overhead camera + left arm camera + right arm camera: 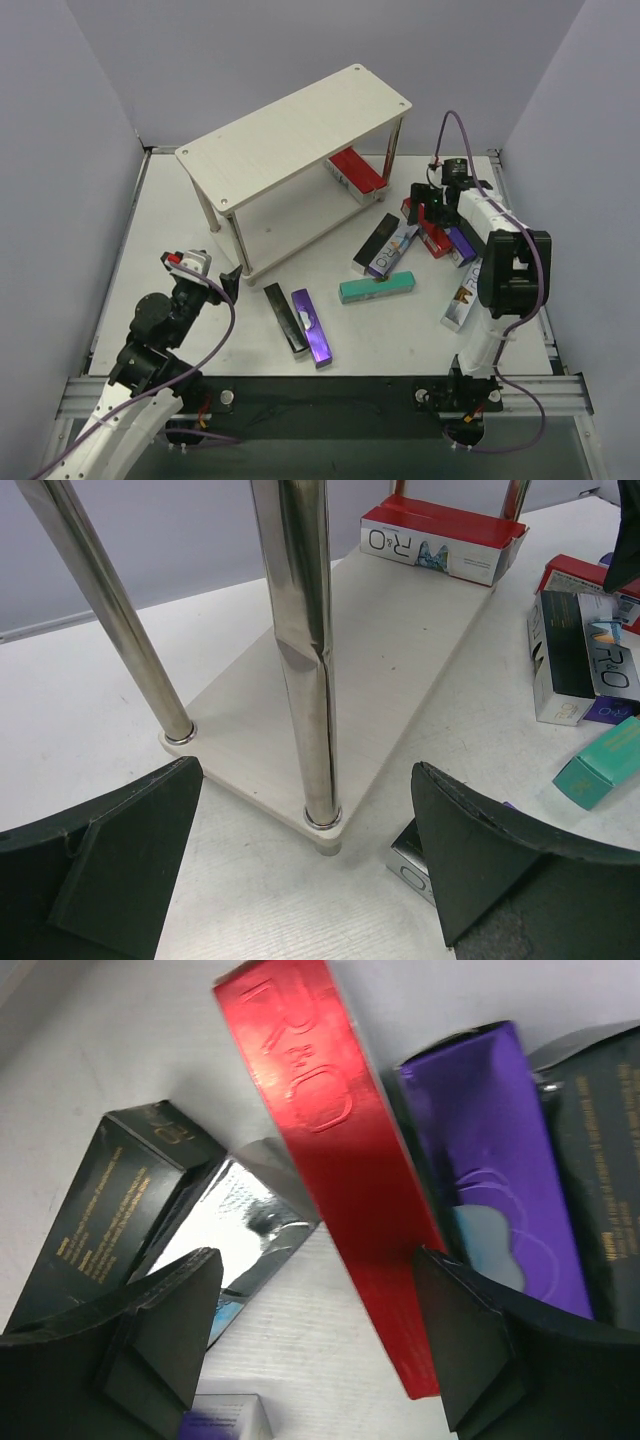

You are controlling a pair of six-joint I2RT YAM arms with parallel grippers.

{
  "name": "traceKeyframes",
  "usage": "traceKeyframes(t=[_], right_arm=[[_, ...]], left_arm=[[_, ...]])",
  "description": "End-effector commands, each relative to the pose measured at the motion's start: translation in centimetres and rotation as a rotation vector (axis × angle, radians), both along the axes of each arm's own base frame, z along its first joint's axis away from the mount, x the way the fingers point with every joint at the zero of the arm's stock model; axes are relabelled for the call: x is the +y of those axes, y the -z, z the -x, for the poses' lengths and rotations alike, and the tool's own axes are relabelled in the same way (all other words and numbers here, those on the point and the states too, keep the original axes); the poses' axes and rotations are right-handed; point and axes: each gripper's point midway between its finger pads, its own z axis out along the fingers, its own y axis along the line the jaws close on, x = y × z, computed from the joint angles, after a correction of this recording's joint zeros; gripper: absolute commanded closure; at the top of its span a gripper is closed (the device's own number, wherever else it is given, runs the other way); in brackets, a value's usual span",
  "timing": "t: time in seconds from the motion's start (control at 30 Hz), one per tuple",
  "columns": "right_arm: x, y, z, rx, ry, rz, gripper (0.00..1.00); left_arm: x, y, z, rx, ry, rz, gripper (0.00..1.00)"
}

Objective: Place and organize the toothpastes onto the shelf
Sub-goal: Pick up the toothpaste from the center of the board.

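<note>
The shelf [300,130] stands at the back centre, with red toothpastes [358,172] on its lower board, which also show in the left wrist view [440,540]. Other toothpastes lie loose on the table: black [284,317], purple [311,326], teal [376,287], and a pile at the right. My left gripper [232,283] is open and empty at the shelf's near corner leg [306,770]. My right gripper [430,205] is open over the pile [318,1260]. A red carton [340,1150] runs between its jaws, close to the right finger, beside a purple carton [490,1140].
In the right wrist view a black carton [110,1200] and a silver carton [235,1220] lie left of the red one. A white carton [462,297] lies beside the right arm. The shelf's metal legs [120,620] stand in front of my left gripper. Grey walls enclose the table.
</note>
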Motion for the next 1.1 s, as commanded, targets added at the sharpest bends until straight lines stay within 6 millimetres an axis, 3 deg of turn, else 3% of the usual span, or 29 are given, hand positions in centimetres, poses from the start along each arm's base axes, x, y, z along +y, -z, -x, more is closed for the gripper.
traceKeyframes(t=[0.0, 0.2, 0.33, 0.57, 0.67, 0.8, 0.9, 1.07], right_arm=[[1.0, 0.2, 1.8, 0.069, -0.055, 0.066, 0.23], [0.8, 0.9, 4.5, 0.109, -0.026, 0.081, 0.23], [1.0, 0.4, 4.8, 0.101, -0.014, 0.052, 0.23], [5.8, -0.8, 7.5, 0.152, -0.052, -0.126, 0.25], [6.8, -2.2, 8.3, 0.148, -0.060, -0.147, 0.25], [4.2, -5.1, 7.3, 0.046, 0.009, -0.033, 0.25], [0.8, -6.2, 6.2, -0.003, 0.101, 0.089, 0.25], [-0.6, -5.4, 4.3, 0.014, 0.097, 0.119, 0.26]], left_arm=[[-0.2, -1.5, -0.1, -0.046, 0.010, 0.037, 0.03], [-0.2, -1.6, 0.0, -0.050, 0.010, 0.038, 0.03], [-0.3, -1.6, 0.0, -0.049, 0.013, 0.037, 0.03], [-0.2, -1.6, 0.0, -0.048, 0.011, 0.036, 0.03], [-0.2, -1.5, 0.0, -0.044, 0.011, 0.036, 0.03], [-0.2, -1.6, 0.0, -0.049, 0.011, 0.037, 0.03], [-0.3, -1.6, 0.0, -0.049, 0.014, 0.038, 0.03], [-0.4, -1.5, 0.0, -0.044, 0.017, 0.036, 0.03]])
